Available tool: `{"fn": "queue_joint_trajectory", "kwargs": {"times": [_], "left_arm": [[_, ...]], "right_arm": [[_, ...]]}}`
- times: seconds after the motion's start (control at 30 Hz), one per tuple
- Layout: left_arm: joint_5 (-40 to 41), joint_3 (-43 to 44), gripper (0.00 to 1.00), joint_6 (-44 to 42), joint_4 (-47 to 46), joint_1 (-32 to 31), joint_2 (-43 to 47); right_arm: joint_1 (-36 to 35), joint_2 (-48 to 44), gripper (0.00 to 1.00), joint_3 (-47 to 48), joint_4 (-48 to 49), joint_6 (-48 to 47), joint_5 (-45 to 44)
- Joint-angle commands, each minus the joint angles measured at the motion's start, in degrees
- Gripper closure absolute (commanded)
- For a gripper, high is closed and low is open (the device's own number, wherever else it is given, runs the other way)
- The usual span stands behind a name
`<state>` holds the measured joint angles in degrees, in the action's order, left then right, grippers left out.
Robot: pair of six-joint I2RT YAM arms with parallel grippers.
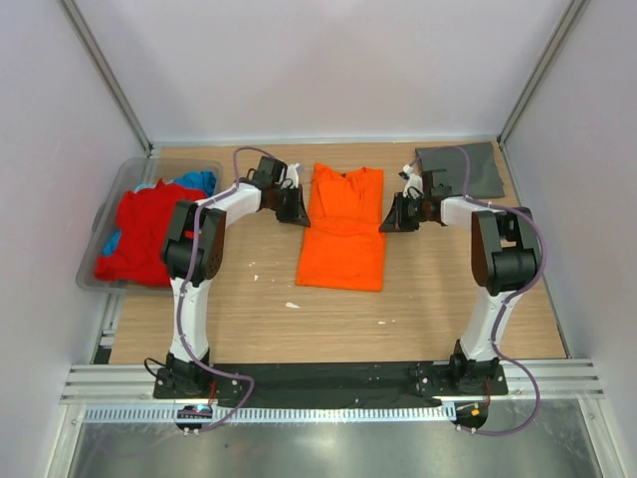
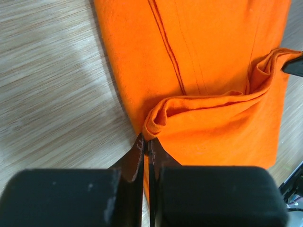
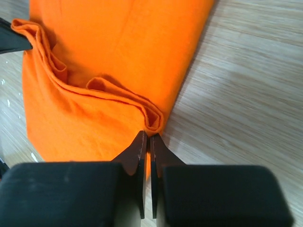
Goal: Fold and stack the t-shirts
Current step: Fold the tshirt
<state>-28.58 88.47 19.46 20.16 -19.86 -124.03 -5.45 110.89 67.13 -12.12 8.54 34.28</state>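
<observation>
Orange t-shirt (image 1: 341, 234) on wood table (image 1: 249, 319), left hand (image 2: 147, 144) pinching its edge, right hand (image 3: 150, 139) pinching opposite edge

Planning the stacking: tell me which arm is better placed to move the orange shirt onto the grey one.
Right. The grey shirt lies in the far right corner, just behind the right arm's jaws, which pinch the orange shirt.

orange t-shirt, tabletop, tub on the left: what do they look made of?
Orange t-shirt: soft knit cloth, matte; fine ribbed texture, stitched seam, limp folds. Tabletop: wood or wood-look laminate, smooth; straight grain lines. Tub: probably clear plastic; red cloth shows through its wall.
</observation>
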Motion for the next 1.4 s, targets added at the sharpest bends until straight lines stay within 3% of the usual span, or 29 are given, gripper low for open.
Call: {"fn": "queue_joint_trajectory", "kwargs": {"times": [0.0,0.03,0.53,0.8,1.07,1.37], "left_arm": [[-1.8,1.6,1.00,0.1,-2.3,0.3,0.4],[-2.6,1.6,1.00,0.7,-2.7,0.3,0.4],[0.1,-2.6,1.00,4.7,-6.6,0.9,3.0],[-0.4,-4.8,1.00,5.8,-10.7,1.4,5.6],[-1.2,-2.9,1.00,6.6,-9.4,1.8,0.7],[0.5,-1.2,0.98,7.5,-8.0,1.8,-1.0]], "right_arm": [[0.0,-3.9,0.95,-2.5,6.7,-2.4,3.5],[0.0,-4.4,0.99,-2.9,7.6,-2.6,4.2],[0.0,-8.0,0.99,-8.9,20.4,-3.0,9.6],[0.0,-7.4,0.99,-8.4,20.1,-4.4,7.6],[0.8,-2.9,0.99,-5.2,17.6,-3.8,5.7],[1.1,3.1,0.89,1.2,9.8,-2.1,2.6]]}}
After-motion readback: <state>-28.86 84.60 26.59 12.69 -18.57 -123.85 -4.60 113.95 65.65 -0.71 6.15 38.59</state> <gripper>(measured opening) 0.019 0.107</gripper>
